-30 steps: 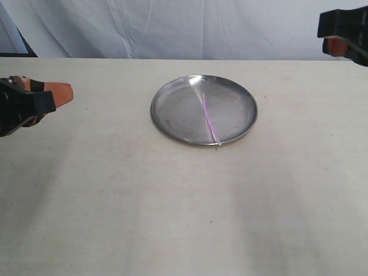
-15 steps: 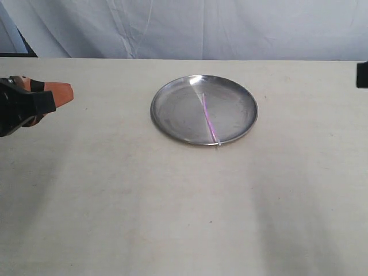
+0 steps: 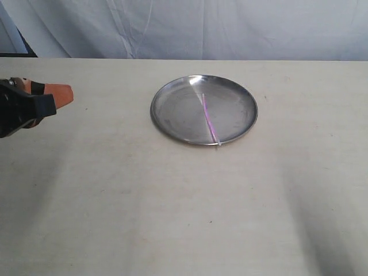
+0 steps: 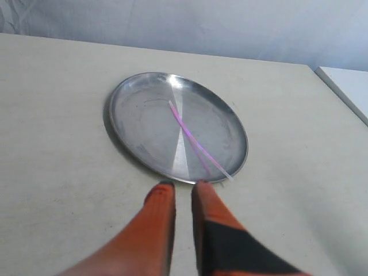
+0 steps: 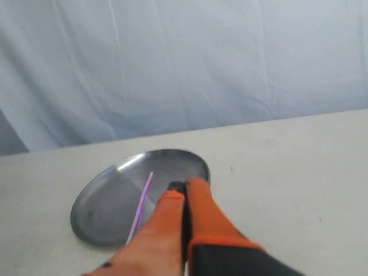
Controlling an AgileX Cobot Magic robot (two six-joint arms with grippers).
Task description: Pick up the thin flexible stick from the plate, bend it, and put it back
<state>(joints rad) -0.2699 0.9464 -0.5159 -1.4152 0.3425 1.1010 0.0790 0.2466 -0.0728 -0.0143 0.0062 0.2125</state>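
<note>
Lab-like test bench: bare beige table (image 3: 172,218), white cloth backdrop (image 3: 230,29).

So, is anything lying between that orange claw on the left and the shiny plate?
No, just bare beige tabletop between the left gripper and the steel plate. The exterior view shows that stretch plainly, and the left wrist view agrees.

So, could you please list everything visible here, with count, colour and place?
plate: one, shiny steel, on the table, towards its far side.
stick: one, pink-purple, lying in the plate, paler end at the near rim.
table: one, pale beige, under everything.
cloth: one, white-grey, behind the table.
left pincer: one, orange and black, left of the plate, jaws slightly apart, empty.
right pincer: one, orange and black, shut, empty, seen only in its wrist view.
</note>
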